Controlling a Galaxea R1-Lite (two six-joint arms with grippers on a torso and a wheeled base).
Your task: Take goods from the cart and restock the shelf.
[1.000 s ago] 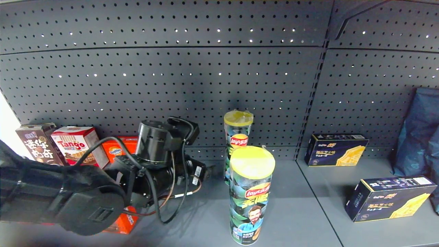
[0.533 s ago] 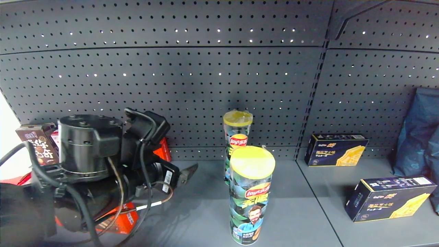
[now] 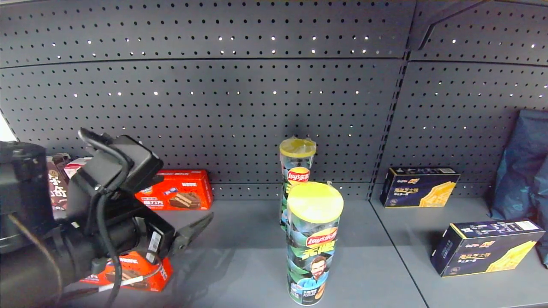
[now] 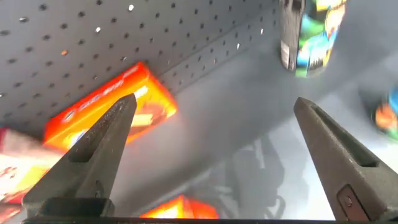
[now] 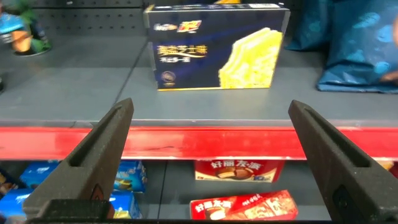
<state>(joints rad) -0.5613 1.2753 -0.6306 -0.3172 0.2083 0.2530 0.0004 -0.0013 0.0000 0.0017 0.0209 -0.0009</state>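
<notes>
**Restocking the shelf: both jaws empty, orange boxes already down**

One orange box [image 3: 128, 273] lies flat at the front of the shelf [image 3: 252, 256], partly under the left arm. A rear orange box [image 3: 175, 196] sits against the pegboard panel [image 3: 257, 107]. The left gripper [image 4: 214, 102] hovers low over the shelf just beside them, its jaws spread wide with nothing between. The right gripper [image 5: 211, 106] hangs in front of the shelf's red lip [image 5: 199, 144], jaws equally wide and empty.

With nothing held, the step in hand looks like going to the cart for the next item. To do it well, the left arm should rise a little before it pulls out, since its wrist and cable loops hang close over the front orange box and could drag it off the edge. It should back straight out rather than sweep sideways.

The front chip can [image 3: 314, 244] stands upright near the shelf's edge, with a rear chip can [image 3: 296, 171] right behind it. Both are tall and narrow, so a nudge would likely topple them. Farther right lie two dark boxes [image 3: 486, 248] and blue bags [image 3: 522, 171]. A brown box [image 3: 55, 192] stands at the far left behind the arm.
</notes>
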